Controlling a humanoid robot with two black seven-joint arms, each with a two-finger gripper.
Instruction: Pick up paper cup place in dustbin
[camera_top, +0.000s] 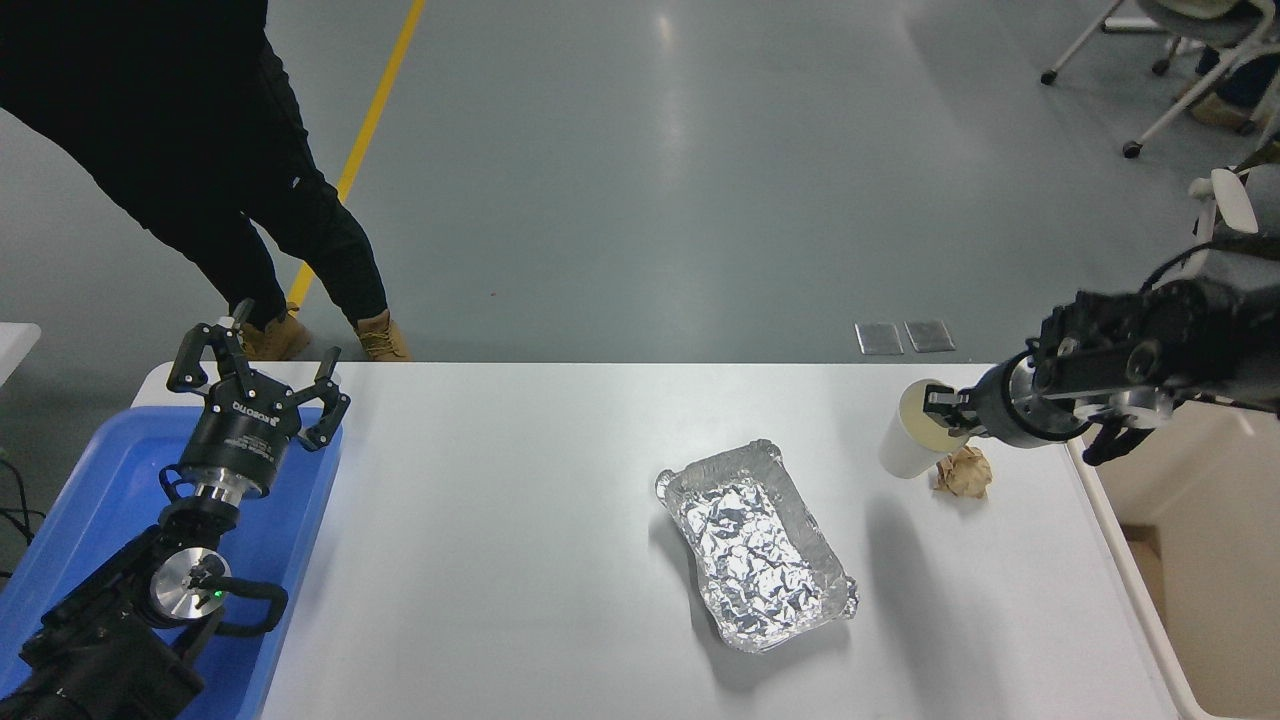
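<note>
right gripper pinching the paper cup by its rim, lifted off the white table.

taking the foil tray as landmark: the cup hangs tilted up and to its right, clear of the table, its shadow falling just right of the tray; a crumpled brown paper ball lies on the table just right of the cup; the beige dustbin stands far right past the table's edge; far left, the left gripper is parked, fingers spread, over a blue tray; a person in black stands beyond the table's far left corner.
</note>
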